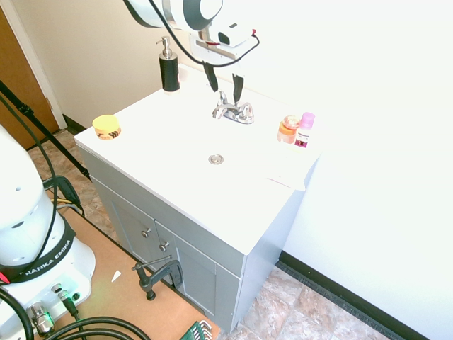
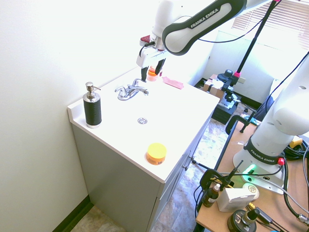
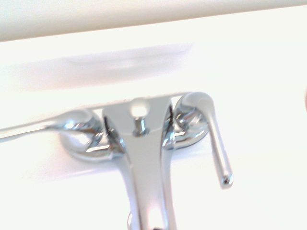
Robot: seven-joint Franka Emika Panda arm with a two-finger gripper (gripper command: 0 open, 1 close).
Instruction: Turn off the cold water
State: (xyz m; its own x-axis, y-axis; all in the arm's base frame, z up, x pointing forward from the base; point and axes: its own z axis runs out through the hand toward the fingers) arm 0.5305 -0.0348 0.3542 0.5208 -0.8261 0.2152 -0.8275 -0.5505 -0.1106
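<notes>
A chrome two-handle faucet (image 1: 232,111) stands at the back of the white sink top (image 1: 177,142); the second exterior view also shows this faucet (image 2: 131,90). My gripper (image 1: 224,83) hangs open just above and behind it, nothing between its fingers, and it (image 2: 151,70) hovers over the faucet's right side in the second exterior view. In the wrist view the spout (image 3: 144,158) runs toward the camera. One lever (image 3: 215,141) points forward beside the spout; the other lever (image 3: 43,125) points out sideways. No water stream shows.
A black soap dispenser (image 1: 168,67) stands at the back corner. An orange tub (image 1: 106,127) sits near the front edge. An orange bottle (image 1: 288,129) and a pink-capped bottle (image 1: 306,129) stand beside the faucet. The drain (image 1: 216,159) lies mid-basin. A pink object (image 2: 173,82) lies near the wall.
</notes>
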